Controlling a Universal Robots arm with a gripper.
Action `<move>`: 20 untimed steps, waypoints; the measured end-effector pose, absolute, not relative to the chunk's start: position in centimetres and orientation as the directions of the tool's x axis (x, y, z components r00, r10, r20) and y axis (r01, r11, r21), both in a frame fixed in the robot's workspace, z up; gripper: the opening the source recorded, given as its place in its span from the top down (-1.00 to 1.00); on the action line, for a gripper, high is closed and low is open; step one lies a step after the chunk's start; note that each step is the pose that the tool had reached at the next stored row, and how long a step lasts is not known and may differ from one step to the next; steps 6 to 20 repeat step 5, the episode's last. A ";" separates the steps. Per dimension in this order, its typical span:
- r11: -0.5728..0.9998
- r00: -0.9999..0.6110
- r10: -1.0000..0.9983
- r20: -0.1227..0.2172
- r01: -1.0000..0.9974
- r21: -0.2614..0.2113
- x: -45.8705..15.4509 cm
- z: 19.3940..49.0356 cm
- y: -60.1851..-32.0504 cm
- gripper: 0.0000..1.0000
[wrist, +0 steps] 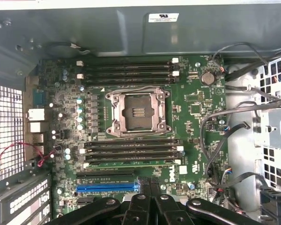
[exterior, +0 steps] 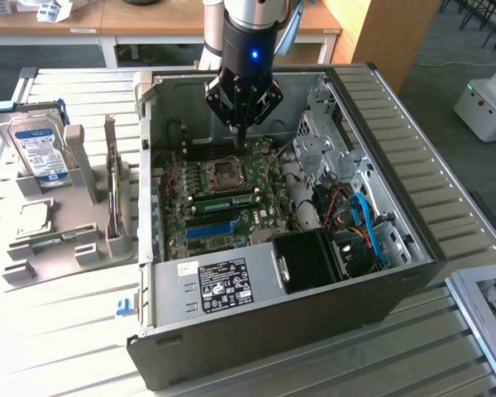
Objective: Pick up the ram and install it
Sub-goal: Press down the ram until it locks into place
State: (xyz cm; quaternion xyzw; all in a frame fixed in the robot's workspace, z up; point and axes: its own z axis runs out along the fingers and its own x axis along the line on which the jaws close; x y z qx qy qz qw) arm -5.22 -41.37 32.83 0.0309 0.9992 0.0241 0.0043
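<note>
The ram [exterior: 223, 198], a green stick with dark chips, stands on edge in a memory slot of the motherboard [exterior: 260, 219], between the CPU socket [exterior: 225, 171] and the long blue slot [exterior: 209, 229]. My gripper [exterior: 238, 135] hangs above the board near the socket's far side, clear of the ram, shut with nothing between its fingers. In the wrist view the shut gripper [wrist: 149, 193] points down over the blue slot [wrist: 107, 188]. The socket [wrist: 137, 112] lies between two banks of dark memory slots [wrist: 131, 152].
The open PC case [exterior: 413, 207] has metal walls around the board, a power supply [exterior: 223, 285], a black box [exterior: 310, 260] and loose cables [exterior: 360, 219]. On the exterior view's left, a grey holder [exterior: 83, 240] carries a blue-labelled hard drive [exterior: 37, 149] and a thin upright board [exterior: 112, 186].
</note>
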 end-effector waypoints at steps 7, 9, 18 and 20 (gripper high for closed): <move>0.997 -0.998 0.062 -0.007 0.062 0.048 -5.2 32.8 -41.4 0.80; 0.997 -0.998 0.062 -0.007 0.062 0.048 -5.2 32.8 -41.4 0.80; 0.997 -0.998 0.062 -0.007 0.062 0.048 -5.2 32.8 -41.4 0.80; 0.997 -0.998 0.062 -0.007 0.062 0.048 -5.2 32.8 -41.4 0.80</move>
